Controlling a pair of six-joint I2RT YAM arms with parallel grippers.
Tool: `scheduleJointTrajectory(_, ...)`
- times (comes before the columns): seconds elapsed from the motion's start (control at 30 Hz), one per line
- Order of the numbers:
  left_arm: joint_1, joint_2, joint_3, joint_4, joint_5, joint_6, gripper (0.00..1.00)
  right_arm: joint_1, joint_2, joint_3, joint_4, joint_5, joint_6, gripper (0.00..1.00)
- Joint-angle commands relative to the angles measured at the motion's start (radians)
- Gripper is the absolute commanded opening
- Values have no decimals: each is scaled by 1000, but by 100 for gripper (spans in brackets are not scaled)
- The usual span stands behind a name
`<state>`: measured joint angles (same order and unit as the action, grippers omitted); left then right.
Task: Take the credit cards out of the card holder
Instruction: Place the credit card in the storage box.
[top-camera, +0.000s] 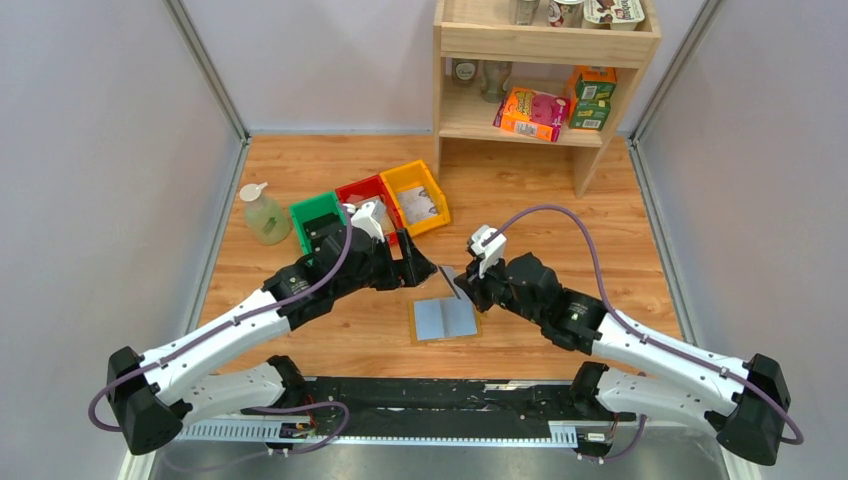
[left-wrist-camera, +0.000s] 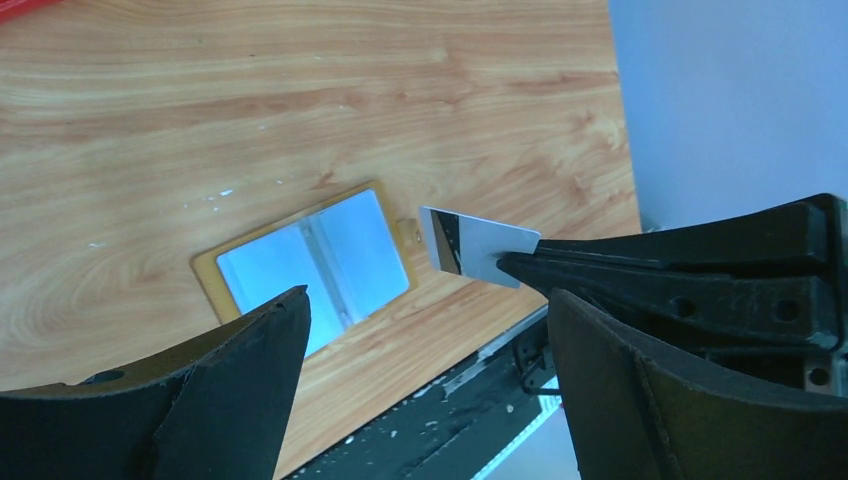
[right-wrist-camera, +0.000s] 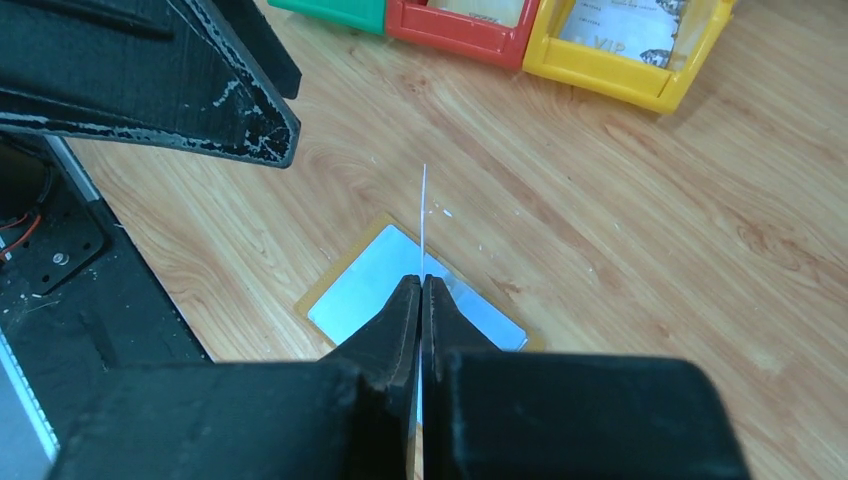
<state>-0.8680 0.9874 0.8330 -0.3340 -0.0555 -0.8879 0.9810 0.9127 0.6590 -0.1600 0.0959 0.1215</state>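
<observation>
The card holder (top-camera: 445, 320) lies open and flat on the wood table, mustard edge round pale blue pockets; it also shows in the left wrist view (left-wrist-camera: 305, 265) and the right wrist view (right-wrist-camera: 360, 285). My right gripper (top-camera: 460, 287) (right-wrist-camera: 421, 285) is shut on a whitish credit card (left-wrist-camera: 475, 250) with a dark stripe, held above the holder's far edge. That card (right-wrist-camera: 423, 215) shows edge-on in the right wrist view. My left gripper (top-camera: 422, 268) (left-wrist-camera: 428, 300) hangs open just left of the card, with nothing between its fingers (right-wrist-camera: 200, 100).
Green (top-camera: 318, 215), red (top-camera: 365, 190) and yellow (top-camera: 415, 195) bins sit behind the left gripper; a pale printed sheet lies in the yellow bin (right-wrist-camera: 620, 70). A soap bottle (top-camera: 262, 215) stands at the left. A wooden shelf (top-camera: 545, 70) with boxes stands at the back right.
</observation>
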Motion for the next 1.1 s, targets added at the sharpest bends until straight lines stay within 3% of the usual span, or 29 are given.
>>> scheduleJointTrajectory(0.0, -2, 14, 40, -14, 19, -98, 95, 15, -9, -10, 103, 16, -46, 0)
scheduleJointTrajectory(0.3, -2, 59, 60, -4, 17, -304, 89, 179, 6, -29, 151, 188, -270, 2)
scheduleJointTrajectory(0.57, -2, 111, 54, 23, 72, -370, 85, 306, 100, 5, 223, 407, -388, 1)
scheduleJointTrajectory(0.77, -2, 126, -8, 72, 89, -410, 73, 377, 152, 10, 277, 514, -459, 1)
scheduleJointTrajectory(0.9, 7, 126, -49, 115, 103, -441, 61, 407, 182, 14, 297, 562, -494, 1)
scheduleJointTrajectory(0.97, 12, 122, -57, 124, 106, -445, 49, 416, 199, 19, 297, 582, -505, 1)
scheduleJointTrajectory(1.0, 15, 122, -55, 122, 106, -441, 38, 420, 209, 19, 297, 585, -505, 1)
scheduleJointTrajectory(1.03, 17, 120, -57, 119, 106, -434, 33, 423, 213, 19, 297, 585, -508, 1)
scheduleJointTrajectory(1.07, 21, 119, -57, 113, 103, -421, 20, 426, 219, 19, 298, 587, -507, 2)
